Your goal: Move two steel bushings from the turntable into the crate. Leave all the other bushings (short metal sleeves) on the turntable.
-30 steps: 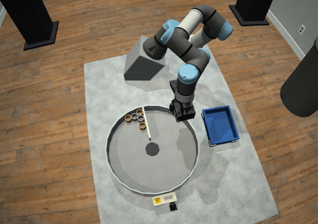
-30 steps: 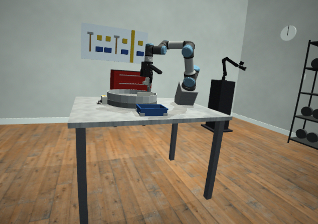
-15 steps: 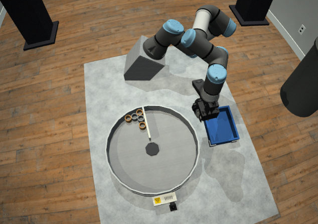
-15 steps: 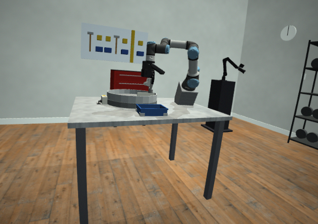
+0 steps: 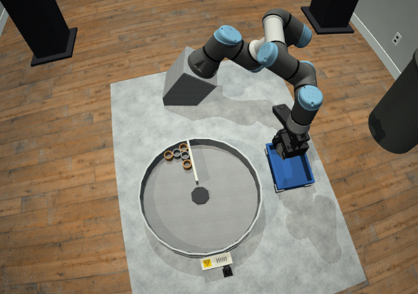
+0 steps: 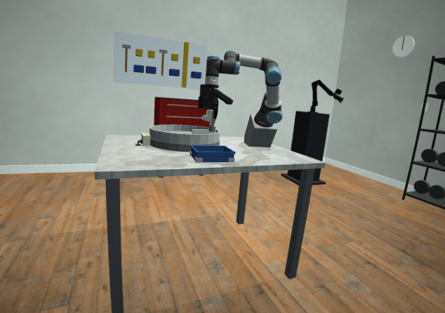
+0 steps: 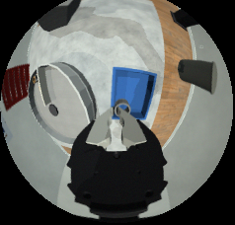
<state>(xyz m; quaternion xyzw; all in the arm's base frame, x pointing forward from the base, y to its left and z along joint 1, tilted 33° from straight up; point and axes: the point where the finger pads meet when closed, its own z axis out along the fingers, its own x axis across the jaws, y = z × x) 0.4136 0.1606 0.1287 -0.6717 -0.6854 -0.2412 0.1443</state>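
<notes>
Turntable: round, grey, raised segmented wall (image 5: pixel 140 196) (image 6: pixel 172 137) (image 7: pixel 89 96); at 9 o'clock from the crate.
Copper-coloured bushings: three short open sleeves on the turntable. Leftmost one (image 5: pixel 165 155) at about 11 o'clock from the hub; upper one (image 5: pixel 183 144) close to the wall; lower one (image 5: pixel 183 165) nearest the hub.
Steel bushings: two grey metal sleeves, left one (image 5: pixel 173 152) and right one (image 5: pixel 182 155), upright among the copper-coloured ones in the 11 o'clock cluster.
Divider: thin cream bar (image 5: pixel 192 162), runs from the wall near 12 o'clock toward the hub; cluster sits on its left side.
Hub: dark faceted disc (image 5: pixel 200 195), turntable centre.
Control box: cream, yellow warning label (image 5: pixel 216 261) (image 6: pixel 145 139); just outside the wall, between 5 and 6 o'clock.
Gripper: black two-jaw tool, grey fingers (image 5: pixel 284 156) (image 6: pixel 212 124); nearly closed, pinching one bushing. Above crate's 12 o'clock end in top view.
Held bushing: grey steel sleeve (image 6: pixel 212 128) (image 7: pixel 116 108), at the fingertips, above crate height.
Crate: blue, rectangular, open-topped (image 5: pixel 291 176) (image 6: pixel 215 156) (image 7: pixel 131 89); between 2 and 3 o'clock from the hub. Part of interior hidden by gripper in top view.
</notes>
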